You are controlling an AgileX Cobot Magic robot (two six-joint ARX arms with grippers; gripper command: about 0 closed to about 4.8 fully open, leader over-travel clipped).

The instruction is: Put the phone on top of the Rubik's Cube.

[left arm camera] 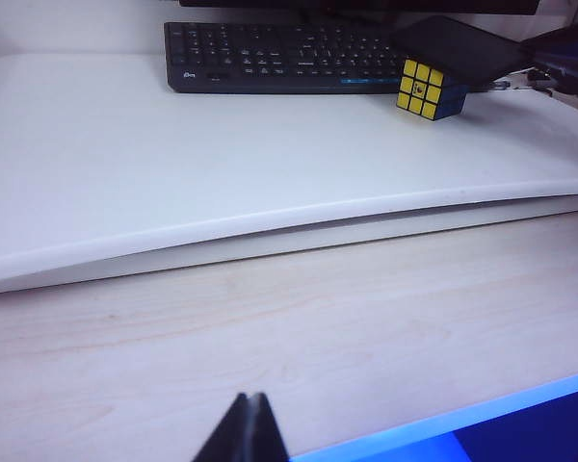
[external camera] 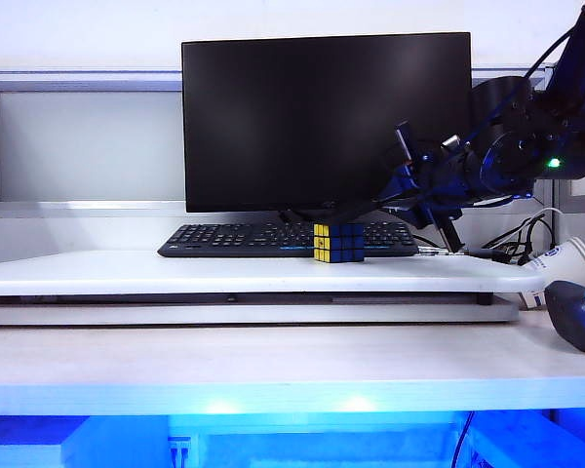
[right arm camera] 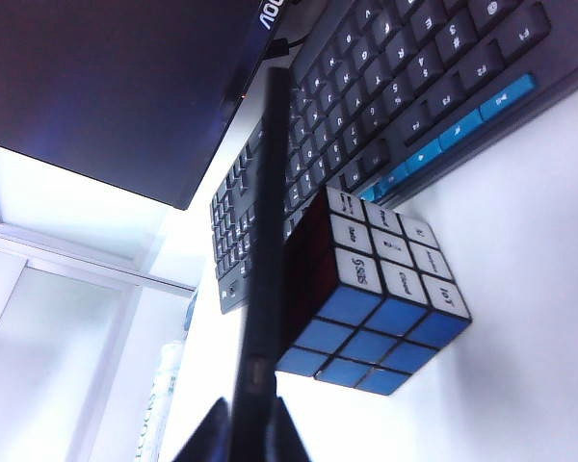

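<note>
Right gripper (right arm camera: 250, 433) is clamped on the edge of the phone (right arm camera: 265, 241), holding it over the Rubik's Cube (right arm camera: 376, 298), near the keyboard (external camera: 283, 239) at the back of the raised white table (external camera: 253, 273). From the left wrist view the phone (left arm camera: 458, 48) sits tilted across the cube's (left arm camera: 429, 89) top, far end up; I can't tell whether it actually touches. Left gripper (left arm camera: 246, 428) is pinched shut on nothing, low over the front of the table, well apart from everything.

Risks:
- Phone is wider than the cube, so if it's released off-centre or while tilted, I'd expect it to tip off onto the keyboard or table.
- Cube is light and loose, so a sideways nudge from the phone's edge could slide it.
- The grip is only on the thin edge, so a slip is possible.

Hard to read:
- In the exterior view the phone blends into the black monitor (external camera: 327, 117) and the right arm.
- Right wrist view shows the phone edge-on only, and the fingertips show only at the bottom edge.
- Contact point with the cube is hidden.
</note>
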